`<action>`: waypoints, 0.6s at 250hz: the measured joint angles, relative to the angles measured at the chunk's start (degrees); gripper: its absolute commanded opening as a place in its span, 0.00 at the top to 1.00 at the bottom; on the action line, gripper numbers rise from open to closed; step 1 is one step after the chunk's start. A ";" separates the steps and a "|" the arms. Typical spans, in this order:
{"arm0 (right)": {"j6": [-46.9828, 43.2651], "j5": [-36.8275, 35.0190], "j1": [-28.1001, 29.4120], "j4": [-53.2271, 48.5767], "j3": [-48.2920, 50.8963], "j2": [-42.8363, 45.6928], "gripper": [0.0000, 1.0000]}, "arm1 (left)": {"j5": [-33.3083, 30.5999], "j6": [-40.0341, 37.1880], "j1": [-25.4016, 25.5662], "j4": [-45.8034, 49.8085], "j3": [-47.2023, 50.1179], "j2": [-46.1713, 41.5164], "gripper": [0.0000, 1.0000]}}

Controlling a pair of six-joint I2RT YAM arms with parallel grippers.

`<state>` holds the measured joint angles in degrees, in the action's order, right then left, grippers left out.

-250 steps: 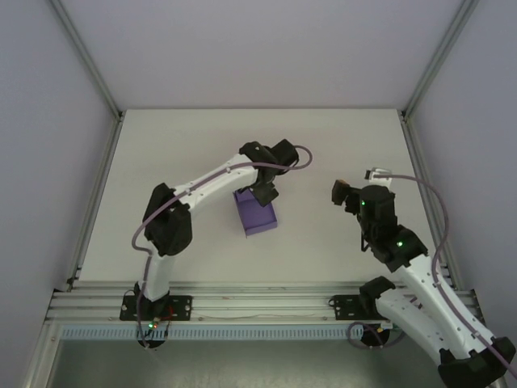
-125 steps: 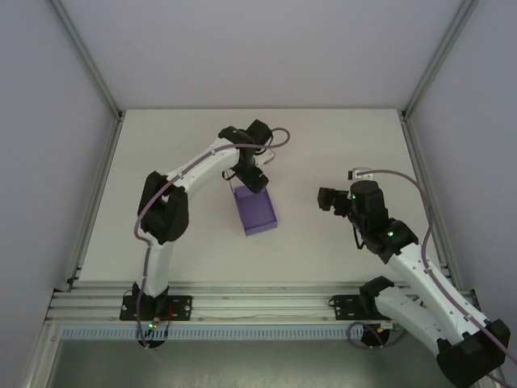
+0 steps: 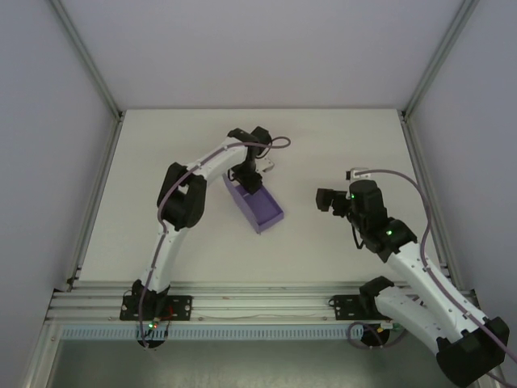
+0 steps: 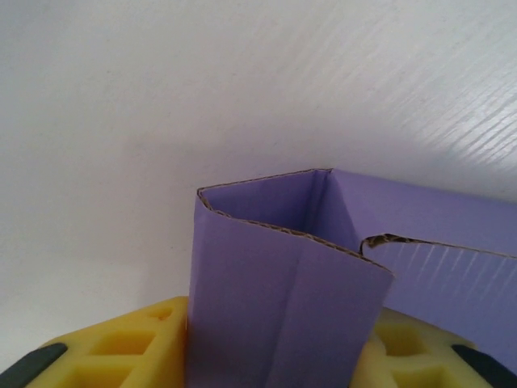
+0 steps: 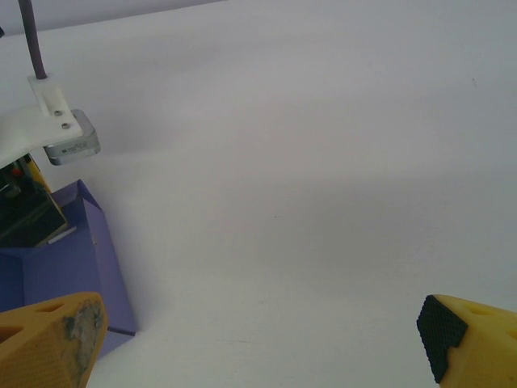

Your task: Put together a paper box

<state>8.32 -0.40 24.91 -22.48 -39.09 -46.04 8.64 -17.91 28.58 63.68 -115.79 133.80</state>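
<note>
A plain white desk (image 3: 347, 145) stands inside pale walls (image 3: 242, 48), with two metal posts (image 3: 86, 55) rising from its far corners. One purple paper box (image 3: 266, 212) lies near the desk's middle, open side up and skewed to the edges. There are two arms. The left gripper (image 3: 249, 179) is closing on the box's far end wall, which sits between its yellow fingers (image 4: 121, 356). The right gripper (image 3: 323, 199) hovers to the right of the box, apart from it, jaws spread wide.
</note>
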 measured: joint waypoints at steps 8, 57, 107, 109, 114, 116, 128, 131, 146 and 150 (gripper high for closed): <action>0.00 -0.02 0.00 0.07 0.00 -0.15 0.00 | 0.07 0.02 -0.09 0.00 -0.02 0.00 0.66; 0.00 -0.02 0.00 0.20 0.00 -1.73 0.00 | 0.24 0.31 -0.09 0.02 -0.04 -0.07 0.71; 0.04 -0.02 0.00 0.22 0.00 -2.10 0.00 | 2.19 -0.59 0.26 -0.76 1.51 -1.33 0.73; 0.07 -0.02 0.00 0.22 0.00 -2.12 0.00 | 2.23 -0.68 0.31 -0.83 1.66 -1.42 0.73; 0.09 -0.02 0.00 0.22 0.00 -2.12 0.00 | 2.36 -1.05 0.57 -1.14 2.19 -1.77 0.73; 0.09 -0.02 0.00 0.20 0.00 -2.12 0.00 | 2.38 -1.18 0.63 -1.22 2.36 -1.86 0.73; 0.24 -0.11 0.00 0.20 0.00 -2.10 0.00 | 2.25 -1.90 1.49 -1.90 3.34 -2.51 0.74; 0.24 -0.17 0.00 0.20 0.00 -2.08 0.00 | 2.10 -2.19 1.77 -2.12 3.56 -2.67 0.74; 0.33 -0.31 0.00 0.17 0.00 -1.88 0.00 | 0.66 -3.39 3.69 -3.45 4.59 -3.34 0.74; 0.50 -0.44 0.00 0.17 0.00 -1.79 0.00 | 0.09 -3.72 4.22 -3.78 4.76 -3.48 0.74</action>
<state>8.82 -0.84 24.91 -22.31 -39.09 -47.83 8.73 -21.63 32.80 59.90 -111.02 130.32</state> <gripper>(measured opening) 0.999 0.263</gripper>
